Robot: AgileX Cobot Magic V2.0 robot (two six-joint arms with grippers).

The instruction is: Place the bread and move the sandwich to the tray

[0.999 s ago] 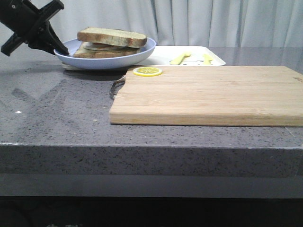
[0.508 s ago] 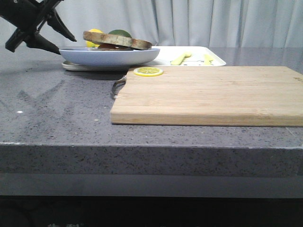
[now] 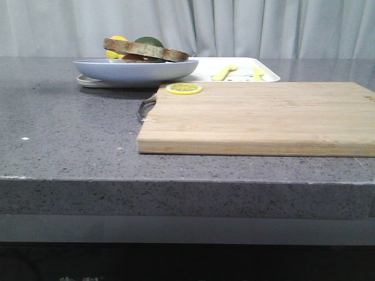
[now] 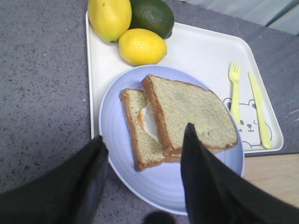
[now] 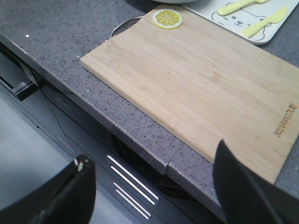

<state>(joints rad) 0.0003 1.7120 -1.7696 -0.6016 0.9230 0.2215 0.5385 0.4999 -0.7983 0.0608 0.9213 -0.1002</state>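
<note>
On the tray [image 4: 196, 46], the sandwich [image 4: 180, 119] (plated).

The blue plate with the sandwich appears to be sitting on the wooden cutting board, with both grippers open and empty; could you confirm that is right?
Not quite. The blue plate with the sandwich sits on the white tray, not on the cutting board, which carries only a lemon slice. The left wrist view shows this. The rest holds: the left gripper and right gripper are open and empty.
</note>
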